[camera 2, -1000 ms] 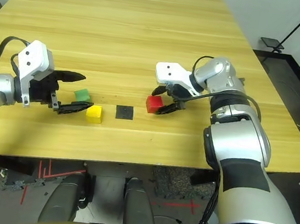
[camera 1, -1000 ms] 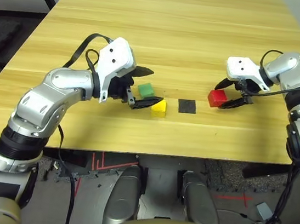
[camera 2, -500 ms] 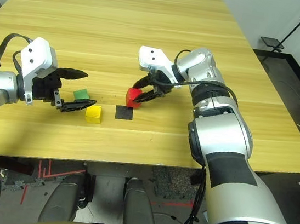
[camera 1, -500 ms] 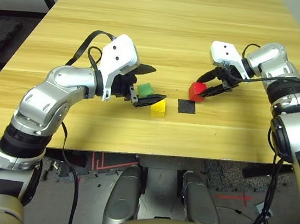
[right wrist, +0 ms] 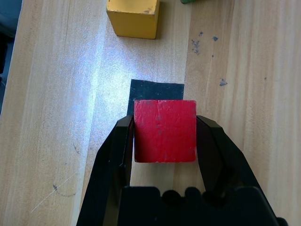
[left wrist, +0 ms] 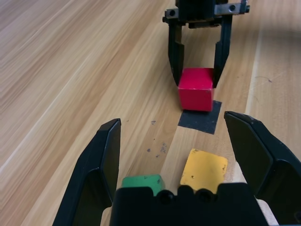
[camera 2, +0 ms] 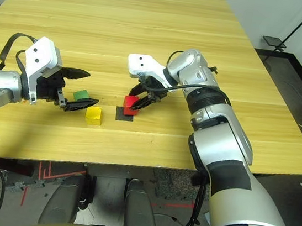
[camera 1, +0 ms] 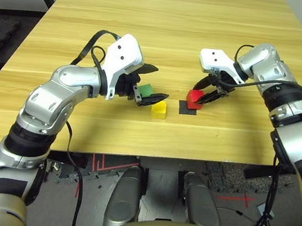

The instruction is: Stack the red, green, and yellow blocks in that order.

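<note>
The right gripper [right wrist: 164, 141] squeezes the red block [right wrist: 165, 130] between its two black fingers [right wrist: 120, 150], one on each side. The block sits at the edge of a flat black square patch [camera 1: 187, 108] on the wooden table [camera 1: 179, 27], and the block covers part of the patch. It is hard to tell if the block touches the table or hangs just above it. The left gripper [camera 1: 150, 82] is wide open with nothing in it. The green block [camera 1: 145, 90] sits on the table below its two fingers [left wrist: 101, 165], and the near finger hides part of the block from the head camera. In the left wrist view the gripper's black body cuts off the bottom of the green block. The yellow block [camera 1: 159, 109] rests on the table just beside the green one, near the tip of one left finger, and I cannot tell if the two blocks touch. The red block is a little way off from the yellow block, toward the robot's right.
</note>
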`<control>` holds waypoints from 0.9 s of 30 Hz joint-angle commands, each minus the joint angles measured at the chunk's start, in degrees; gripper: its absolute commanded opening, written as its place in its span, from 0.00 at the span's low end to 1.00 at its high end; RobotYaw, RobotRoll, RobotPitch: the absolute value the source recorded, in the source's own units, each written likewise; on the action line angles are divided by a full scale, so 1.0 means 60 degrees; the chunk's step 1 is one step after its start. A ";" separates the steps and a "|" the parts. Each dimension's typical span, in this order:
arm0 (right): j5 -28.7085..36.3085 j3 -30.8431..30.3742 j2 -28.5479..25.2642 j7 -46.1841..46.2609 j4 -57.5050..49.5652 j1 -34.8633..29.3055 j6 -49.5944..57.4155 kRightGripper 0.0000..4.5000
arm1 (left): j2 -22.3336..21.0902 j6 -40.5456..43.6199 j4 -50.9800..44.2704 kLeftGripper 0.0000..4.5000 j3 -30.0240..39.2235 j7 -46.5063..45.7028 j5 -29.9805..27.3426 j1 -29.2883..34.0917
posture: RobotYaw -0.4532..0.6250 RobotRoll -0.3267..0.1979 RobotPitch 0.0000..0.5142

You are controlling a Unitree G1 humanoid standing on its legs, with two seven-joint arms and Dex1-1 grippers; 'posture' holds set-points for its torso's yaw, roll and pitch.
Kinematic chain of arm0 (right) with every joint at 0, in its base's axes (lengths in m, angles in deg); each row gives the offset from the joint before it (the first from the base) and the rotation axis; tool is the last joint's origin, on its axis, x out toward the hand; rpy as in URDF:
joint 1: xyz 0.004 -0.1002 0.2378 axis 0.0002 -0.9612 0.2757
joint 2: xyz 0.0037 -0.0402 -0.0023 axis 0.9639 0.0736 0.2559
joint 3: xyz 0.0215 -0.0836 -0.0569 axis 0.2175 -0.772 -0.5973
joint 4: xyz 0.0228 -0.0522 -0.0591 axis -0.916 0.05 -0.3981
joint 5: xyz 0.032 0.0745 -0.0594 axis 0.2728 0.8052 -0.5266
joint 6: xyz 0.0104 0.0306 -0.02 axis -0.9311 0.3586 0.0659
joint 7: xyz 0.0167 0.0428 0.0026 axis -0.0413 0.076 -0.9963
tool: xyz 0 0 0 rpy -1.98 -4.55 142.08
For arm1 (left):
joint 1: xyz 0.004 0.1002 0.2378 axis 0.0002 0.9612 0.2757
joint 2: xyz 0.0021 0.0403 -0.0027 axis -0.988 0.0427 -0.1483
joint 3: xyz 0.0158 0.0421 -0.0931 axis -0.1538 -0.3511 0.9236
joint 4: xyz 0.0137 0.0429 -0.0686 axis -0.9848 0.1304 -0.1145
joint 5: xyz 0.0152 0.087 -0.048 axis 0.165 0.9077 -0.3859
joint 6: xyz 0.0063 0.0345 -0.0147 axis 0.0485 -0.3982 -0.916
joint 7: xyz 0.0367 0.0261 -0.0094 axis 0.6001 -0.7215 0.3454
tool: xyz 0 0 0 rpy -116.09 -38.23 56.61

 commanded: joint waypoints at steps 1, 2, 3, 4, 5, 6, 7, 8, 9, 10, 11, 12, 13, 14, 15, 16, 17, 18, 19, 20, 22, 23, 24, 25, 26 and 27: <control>-0.0103 0.0107 0.0174 0.0057 -0.0116 -0.0131 -0.0161 0.45 | 0.0020 0.0073 -0.0004 1.00 0.0047 -0.0099 0.0116 0.0100 | 0.88 0.30 0.30; -0.0126 0.0115 0.0202 0.0080 -0.0097 -0.0131 -0.0189 0.45 | 0.0020 0.0073 -0.0004 1.00 0.0047 -0.0114 0.0116 0.0095 | 0.88 0.30 0.30; -0.0175 0.0086 0.0216 0.0072 -0.0069 -0.0131 -0.0279 0.45 | 0.0028 0.0085 -0.0015 1.00 0.0057 -0.0147 0.0109 0.0091 | 0.89 0.30 0.30; -0.0206 0.0066 0.0260 0.0097 -0.0053 -0.0153 -0.0330 0.45 | 0.0017 0.0100 -0.0041 1.00 0.0079 -0.0169 0.0095 0.0105 | 0.89 0.30 0.30; -0.0235 0.0051 0.0298 0.0095 -0.0042 -0.0176 -0.0395 0.45 | 0.0003 0.0115 -0.0065 1.00 0.0102 -0.0193 0.0081 0.0124 | 0.89 0.30 0.30; -0.0260 0.0056 0.0316 0.0084 -0.0032 -0.0193 -0.0445 0.45 | 0.0000 0.0134 -0.0087 1.00 0.0106 -0.0219 0.0072 0.0130 | 0.90 0.30 0.30; -0.0287 0.0065 0.0349 0.0085 -0.0035 -0.0220 -0.0481 0.45 | -0.0029 0.0125 -0.0102 1.00 0.0125 -0.0225 0.0075 0.0168 | 0.90 0.30 0.30; -0.0308 0.0072 0.0367 0.0082 -0.0033 -0.0234 -0.0509 0.45 | -0.0048 0.0116 -0.0111 1.00 0.0136 -0.0228 0.0079 0.0193 | 0.90 0.30 0.30; -0.0329 0.0063 0.0385 0.0062 -0.0028 -0.0257 -0.0617 0.45 | -0.0067 0.0107 -0.0119 1.00 0.0153 -0.0236 0.0090 0.0230 | 0.90 0.30 0.30; -0.0342 0.0055 0.0395 0.0047 -0.0022 -0.0273 -0.0700 0.45 | -0.0079 0.0100 -0.0126 1.00 0.0163 -0.0244 0.0097 0.0256 | 0.90 0.30 0.30; -0.0336 0.0063 0.0407 0.0032 -0.0013 -0.0292 -0.0732 0.45 | -0.0084 0.0104 -0.0128 1.00 0.0174 -0.0260 0.0100 0.0276 | 0.90 0.30 0.29; -0.0295 0.0066 0.0424 -0.0032 -0.0009 -0.0317 -0.0767 0.45 | -0.0092 0.0085 -0.0105 1.00 0.0182 -0.0266 0.0114 0.0291 | 0.90 0.30 0.29; -0.0221 0.0082 0.0446 -0.0076 -0.0006 -0.0338 -0.0800 0.45 | -0.0098 0.0061 -0.0064 1.00 0.0185 -0.0266 0.0128 0.0293 | 0.90 0.30 0.29; -0.0138 0.0073 0.0459 -0.0105 -0.0002 -0.0352 -0.0856 0.61 | -0.0109 0.0020 0.0019 1.00 0.0180 -0.0255 0.0160 0.0289 | 0.90 0.30 0.29; -0.0059 0.0035 0.0448 -0.0119 -0.0019 -0.0367 -0.0916 0.66 | -0.0130 -0.0030 0.0099 1.00 0.0161 -0.0231 0.0205 0.0286 | 0.89 0.30 0.29; -0.0014 0.0085 0.0445 -0.0119 -0.0039 -0.0380 -0.0927 0.73 | -0.0151 -0.0105 0.0215 1.00 0.0129 -0.0192 0.0268 0.0275 | 0.89 0.31 0.28; 0.0071 0.0169 0.0449 -0.0119 -0.0065 -0.0397 -0.0894 0.82 | -0.0174 -0.0169 0.0316 1.00 0.0091 -0.0150 0.0339 0.0272 | 0.88 0.32 0.27; 0.0189 0.0260 0.0450 -0.0119 -0.0086 -0.0395 -0.0843 0.90 | -0.0218 -0.0238 0.0410 1.00 0.0041 -0.0081 0.0419 0.0261 | 0.88 0.32 0.27; 0.0235 0.0406 0.0415 -0.0119 -0.0080 -0.0340 -0.0770 0.98 | -0.0256 -0.0352 0.0532 1.00 0.0000 0.0007 0.0508 0.0238 | 0.88 0.32 0.27; 0.0285 0.0554 0.0376 -0.0110 -0.0057 -0.0276 -0.0718 0.99 | -0.0282 -0.0459 0.0655 1.00 -0.0019 0.0092 0.0583 0.0213 | 0.87 0.33 0.26; 0.0778 0.0960 0.0231 -0.0115 -0.0002 -0.0098 -0.0532 0.99 | -0.0464 -0.0750 0.0982 1.00 -0.0153 0.0398 0.0828 0.0159 | 0.86 0.35 0.25; 0.1062 0.1166 0.0144 -0.0117 0.0030 -0.0005 -0.0420 0.99 | -0.0565 -0.0919 0.1149 1.00 -0.0225 0.0565 0.0961 0.0151 | 0.85 0.35 0.25; 0.1492 0.1318 -0.0071 -0.0119 0.0027 0.0125 -0.0293 0.99 | -0.0671 -0.1068 0.1359 1.00 -0.0300 0.0732 0.1096 0.0141 | 0.85 0.35 0.24; 0.1802 0.1438 -0.0278 -0.0119 0.0056 0.0250 -0.0183 0.99 | -0.0758 -0.1246 0.1554 1.00 -0.0367 0.0886 0.1220 0.0131 | 0.84 0.36 0.24; 0.2032 0.1598 -0.0513 -0.0119 0.0170 0.0397 -0.0134 0.99 | -0.0798 -0.1408 0.1765 1.00 -0.0410 0.0988 0.1339 0.0114 | 0.83 0.37 0.23; 0.2256 0.1703 -0.0731 -0.0119 0.0280 0.0510 -0.0117 0.99 | -0.0801 -0.1554 0.1955 1.00 -0.0430 0.1079 0.1428 0.0097 | 0.82 0.37 0.23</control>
